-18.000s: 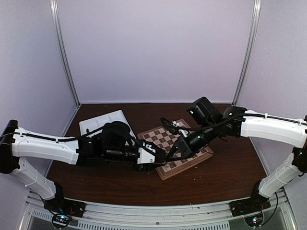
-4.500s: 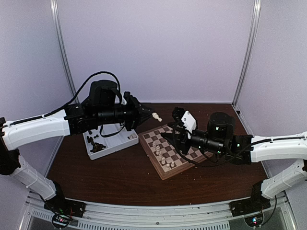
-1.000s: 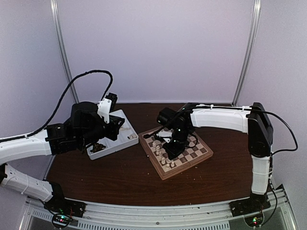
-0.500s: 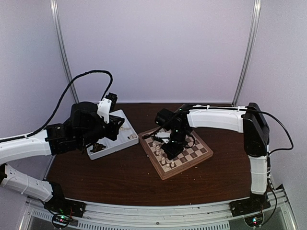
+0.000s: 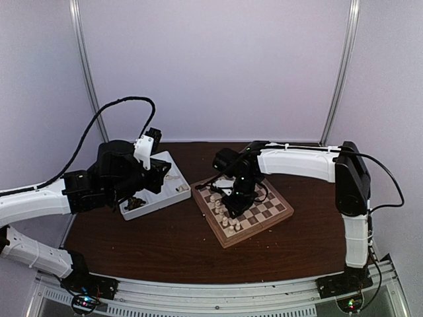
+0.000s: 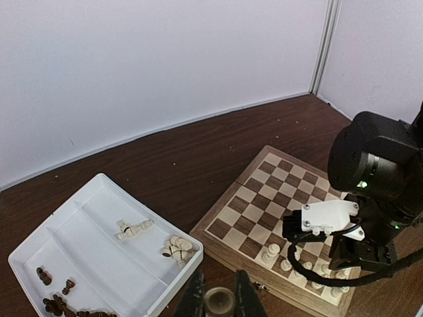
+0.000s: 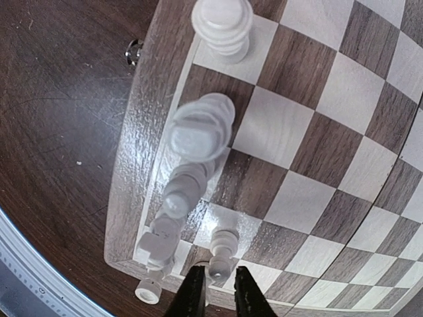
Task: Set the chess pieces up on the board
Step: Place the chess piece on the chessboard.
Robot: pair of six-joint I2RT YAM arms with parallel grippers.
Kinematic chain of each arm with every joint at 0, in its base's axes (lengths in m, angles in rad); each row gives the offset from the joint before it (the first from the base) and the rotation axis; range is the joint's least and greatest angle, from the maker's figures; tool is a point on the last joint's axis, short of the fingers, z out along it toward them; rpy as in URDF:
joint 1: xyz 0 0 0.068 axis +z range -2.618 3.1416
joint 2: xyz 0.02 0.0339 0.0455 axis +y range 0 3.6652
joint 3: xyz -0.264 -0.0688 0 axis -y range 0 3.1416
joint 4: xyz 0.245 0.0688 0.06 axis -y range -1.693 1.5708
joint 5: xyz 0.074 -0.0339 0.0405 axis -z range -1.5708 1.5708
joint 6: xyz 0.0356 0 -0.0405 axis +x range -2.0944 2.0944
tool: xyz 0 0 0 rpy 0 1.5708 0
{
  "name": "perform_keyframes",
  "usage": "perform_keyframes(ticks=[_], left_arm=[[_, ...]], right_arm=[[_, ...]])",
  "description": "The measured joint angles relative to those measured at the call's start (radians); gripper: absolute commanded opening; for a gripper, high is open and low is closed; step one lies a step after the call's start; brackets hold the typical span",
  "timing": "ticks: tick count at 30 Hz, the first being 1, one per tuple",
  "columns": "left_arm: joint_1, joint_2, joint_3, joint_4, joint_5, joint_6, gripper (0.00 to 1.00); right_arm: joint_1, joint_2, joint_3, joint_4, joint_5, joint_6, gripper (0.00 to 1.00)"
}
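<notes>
The board [image 5: 277, 212] lies mid-table, with cream chess pieces [image 5: 225, 212] along its near-left side. My right gripper [image 5: 232, 209] hangs over them. In the right wrist view its fingers [image 7: 193, 294] stand slightly apart on either side of the head of a cream pawn [image 7: 222, 259], which stands upright on the board [image 7: 310, 132]. My left gripper [image 6: 219, 300] hovers between tray and board [image 6: 264, 198], shut on a chess piece [image 6: 219, 302] seen end-on as a round base.
The white tray [image 5: 173, 191] sits left of the board. It holds loose cream pieces [image 6: 175, 248] and dark pieces [image 6: 56, 305]. A row of taller cream pieces [image 7: 198, 129] stands along the board edge beside the pawn. Enclosure walls surround the table.
My right gripper has moved across and down over the board, and its jaws have parted a little around the pawn. The left arm has moved up and aside with its piece.
</notes>
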Motion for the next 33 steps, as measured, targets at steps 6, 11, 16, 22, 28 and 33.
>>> perform_keyframes(ticks=[6, 11, 16, 22, 28, 33], left_arm=[[0.0, 0.0, 0.0, 0.0, -0.002, 0.0, 0.0], [0.0, 0.0, -0.004, 0.0, -0.002, 0.0, 0.0], [0.0, 0.0, -0.005, 0.0, -0.003, 0.0, 0.0], [0.0, 0.0, -0.005, 0.0, -0.003, 0.0, 0.0], [0.0, 0.0, -0.005, 0.0, -0.003, 0.0, 0.0], [0.0, 0.0, -0.005, 0.0, -0.005, 0.001, 0.0]], right_arm=[[0.0, 0.0, 0.003, -0.003, 0.0, 0.0, 0.17], [0.0, 0.0, 0.003, -0.005, 0.0, 0.0, 0.2], [0.0, 0.0, 0.003, -0.01, 0.0, -0.001, 0.22], [0.0, 0.0, 0.003, -0.01, 0.0, 0.0, 0.22], [0.0, 0.0, 0.003, -0.009, -0.001, 0.0, 0.21], [0.0, 0.007, 0.003, -0.008, -0.001, 0.0, 0.21]])
